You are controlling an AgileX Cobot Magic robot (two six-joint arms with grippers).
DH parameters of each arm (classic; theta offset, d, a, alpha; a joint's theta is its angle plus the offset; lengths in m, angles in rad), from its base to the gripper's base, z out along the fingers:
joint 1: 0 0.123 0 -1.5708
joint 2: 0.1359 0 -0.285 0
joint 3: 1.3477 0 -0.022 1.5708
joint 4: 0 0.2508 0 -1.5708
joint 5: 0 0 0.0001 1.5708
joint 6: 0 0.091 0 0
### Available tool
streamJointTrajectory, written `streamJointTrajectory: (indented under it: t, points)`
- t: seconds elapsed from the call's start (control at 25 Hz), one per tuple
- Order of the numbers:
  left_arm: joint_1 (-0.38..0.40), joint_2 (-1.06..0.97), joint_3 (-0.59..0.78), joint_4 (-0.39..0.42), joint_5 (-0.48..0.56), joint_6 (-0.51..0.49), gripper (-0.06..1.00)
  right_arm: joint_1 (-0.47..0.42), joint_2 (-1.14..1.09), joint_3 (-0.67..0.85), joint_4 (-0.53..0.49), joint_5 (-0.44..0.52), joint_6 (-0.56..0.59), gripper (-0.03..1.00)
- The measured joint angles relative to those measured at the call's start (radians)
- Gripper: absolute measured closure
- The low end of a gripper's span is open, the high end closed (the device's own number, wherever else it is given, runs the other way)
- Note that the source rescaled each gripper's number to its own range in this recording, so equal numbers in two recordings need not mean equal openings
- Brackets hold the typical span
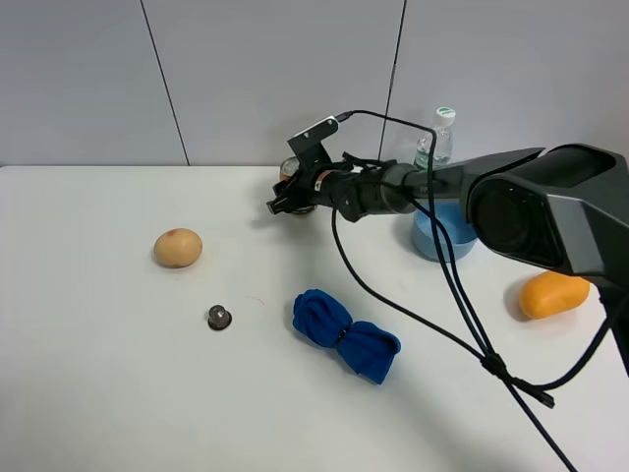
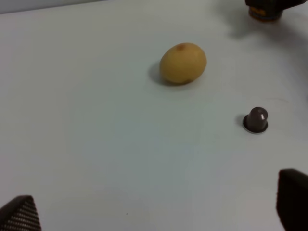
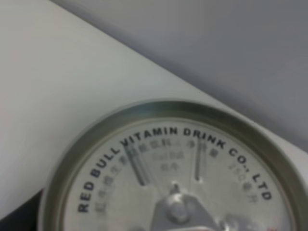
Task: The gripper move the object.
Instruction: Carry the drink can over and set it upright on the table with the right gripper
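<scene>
Contact is the open question on this step. My right claw (image 1: 287,201) is stretched out to the far edge of the table, right at the can (image 3: 178,178). The can's silver top fills that wrist camera from close above, its rim lettering readable. From the high camera the claw hides most of the can, so I cannot tell whether the fingers are clamped on it or only set around it. I judge the grasp to be the step in hand. I would confirm a firm, centred squeeze on the body before anything else, then lift straight up. The wall is just beyond the claw, and a clear bottle (image 1: 435,141) and blue bowl (image 1: 432,241) stand back along the arm. A smooth can may tip if dragged. My left claw (image 2: 156,207) hangs with fingers wide apart, a tan potato-like lump (image 2: 183,63) and small dark cap (image 2: 255,120) ahead of it.
</scene>
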Motion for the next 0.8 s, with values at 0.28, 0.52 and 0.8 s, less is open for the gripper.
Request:
streamJointTrajectory:
  t: [0.28,0.52,0.8]
  points:
    - [0.000,0.000,0.000,0.000,0.000,0.000,-0.06,0.000,-0.136,0.000,-0.003,0.161,0.000,0.96]
    - [0.000,0.000,0.000,0.000,0.000,0.000,-0.06,0.000,-0.276,0.000,-0.003,0.381,0.000,0.96]
    - [0.000,0.000,0.000,0.000,0.000,0.000,-0.06,0.000,-0.426,0.000,-0.003,0.673,0.000,0.96]
